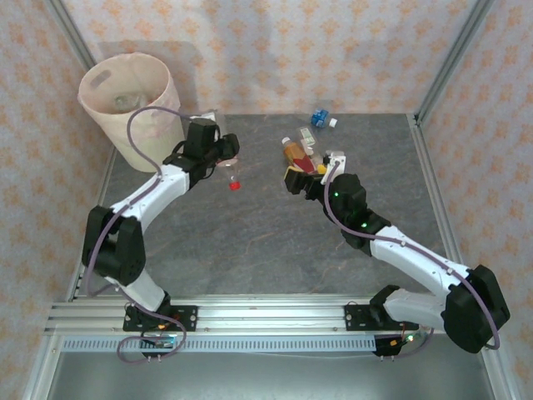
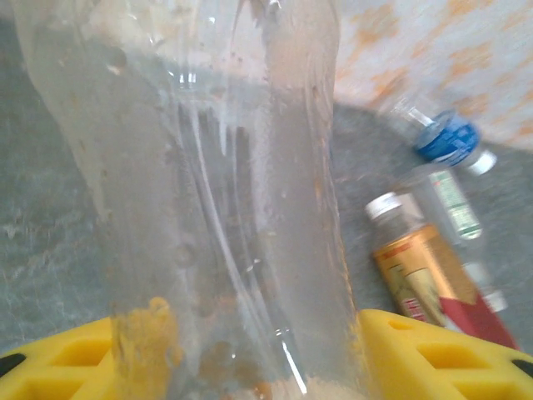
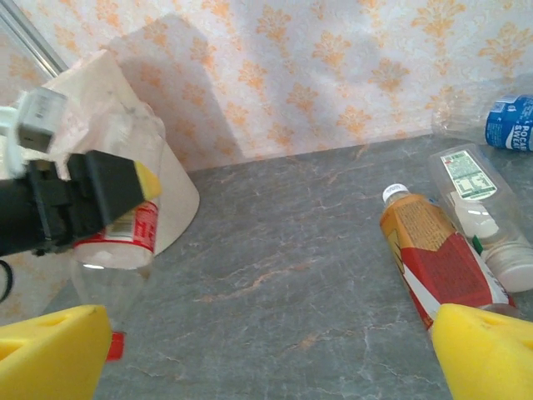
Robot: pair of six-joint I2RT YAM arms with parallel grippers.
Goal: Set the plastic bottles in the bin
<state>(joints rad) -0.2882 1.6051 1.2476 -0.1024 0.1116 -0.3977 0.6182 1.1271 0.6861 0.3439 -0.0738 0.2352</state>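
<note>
Left wrist view: the clear bottle (image 2: 241, 208) stands between the yellow left fingers (image 2: 429, 350), which are clenched on its thin, dented body. In the top external view it hangs from them with its red cap (image 1: 234, 185) downward, a little to the right of the bin (image 1: 129, 96), which stands at the rear left of the worktop (image 1: 275, 242). Whether the cap is clear of the worktop cannot be told. The step in hand is judged to be the carry to the bin. Squeeze no harder than needed, since the soft wall may buckle and slip. Raise the bottle above the tall rim before swinging left, so that the hanging cap does not strike the bin's wall or snag the liner. Release only when the whole bottle is over the opening. The right fingers (image 3: 487, 354) are spread wide and grasp nothing. Just ahead of them an orange-and-red bottle (image 3: 433, 250) with a white cap lies on the worktop, a green-labelled bottle (image 3: 475, 196) lies against it, and a blue-labelled bottle (image 3: 510, 117) lies farther back. The held bottle's red label (image 3: 137, 229) carries small print too blurred to read. The blue label bears white capitals cut off at the frame edge, and the other labels are too small to read.
</note>
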